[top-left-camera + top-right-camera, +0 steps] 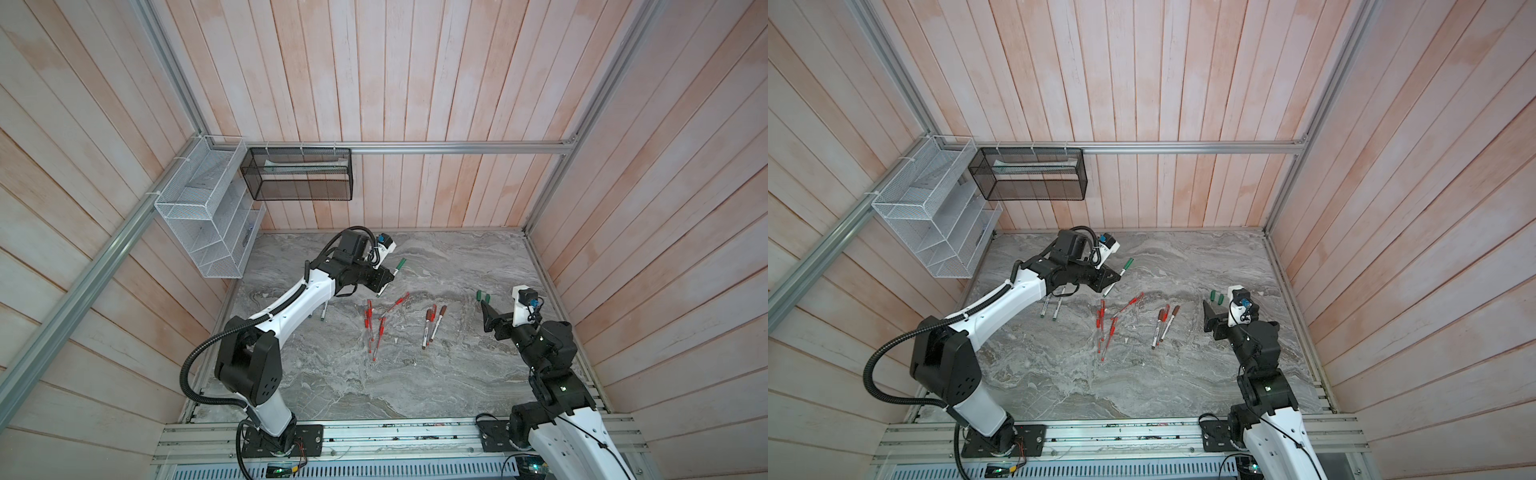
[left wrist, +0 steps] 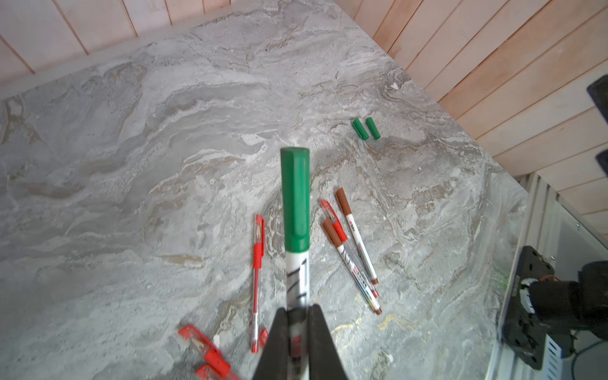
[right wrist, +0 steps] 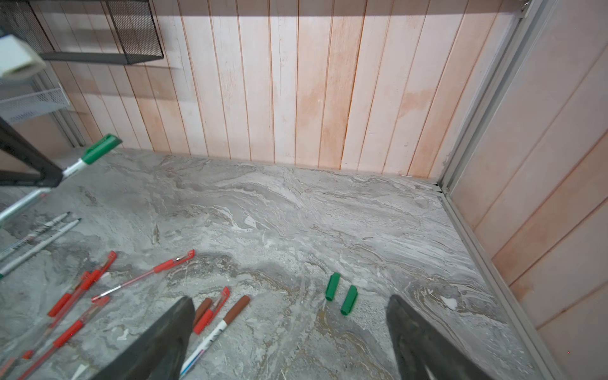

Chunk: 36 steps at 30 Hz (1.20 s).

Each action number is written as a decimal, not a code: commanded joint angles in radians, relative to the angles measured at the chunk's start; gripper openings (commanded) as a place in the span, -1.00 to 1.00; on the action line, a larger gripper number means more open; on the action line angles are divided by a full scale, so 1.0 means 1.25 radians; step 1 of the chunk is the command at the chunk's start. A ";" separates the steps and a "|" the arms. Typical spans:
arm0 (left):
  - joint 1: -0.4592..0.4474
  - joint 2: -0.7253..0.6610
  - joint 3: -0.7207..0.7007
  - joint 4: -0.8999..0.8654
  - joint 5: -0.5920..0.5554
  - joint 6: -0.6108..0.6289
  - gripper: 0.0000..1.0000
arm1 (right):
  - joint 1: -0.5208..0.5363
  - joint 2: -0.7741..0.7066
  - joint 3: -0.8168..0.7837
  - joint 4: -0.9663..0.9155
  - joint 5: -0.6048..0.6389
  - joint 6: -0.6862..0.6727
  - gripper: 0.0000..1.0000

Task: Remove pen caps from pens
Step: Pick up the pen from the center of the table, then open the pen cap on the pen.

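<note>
The left jaws are pinching the green-capped marker (image 1: pixel 399 266) aloft near mid-frame in a top view while the right jaws are gaping empty at right, risking the barrel slipping once its cap (image 2: pixel 295 197) is tugged.

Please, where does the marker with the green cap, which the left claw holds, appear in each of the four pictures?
In both top views: the green-capped marker sticks out of the left claw, farther back than the red pens.
Left wrist view: it runs out from the claw, cap end away.
Right wrist view: held off the table, beyond the red pens.
Shared landmark: two loose green caps, side by side.
</note>
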 commanded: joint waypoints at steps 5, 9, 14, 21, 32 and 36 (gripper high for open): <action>0.087 -0.159 -0.209 0.170 0.148 -0.026 -0.96 | 0.059 0.134 0.052 0.170 -0.043 0.225 0.79; 0.152 -0.212 -0.290 0.237 0.248 -0.065 -0.96 | 0.121 0.218 0.078 0.242 0.005 0.277 0.78; 0.188 -0.235 -0.342 0.279 0.323 -0.037 -0.96 | 0.210 0.338 0.116 0.341 0.010 0.334 0.77; 0.224 -0.254 -0.359 0.305 0.405 -0.040 -0.97 | 0.310 0.520 0.214 0.494 -0.016 0.418 0.69; 0.243 -0.274 -0.382 0.328 0.423 -0.055 -0.97 | 0.393 0.773 0.349 0.728 -0.195 0.600 0.51; 0.245 -0.274 -0.395 0.351 0.444 -0.060 -0.97 | 0.416 0.852 0.383 0.778 -0.236 0.637 0.39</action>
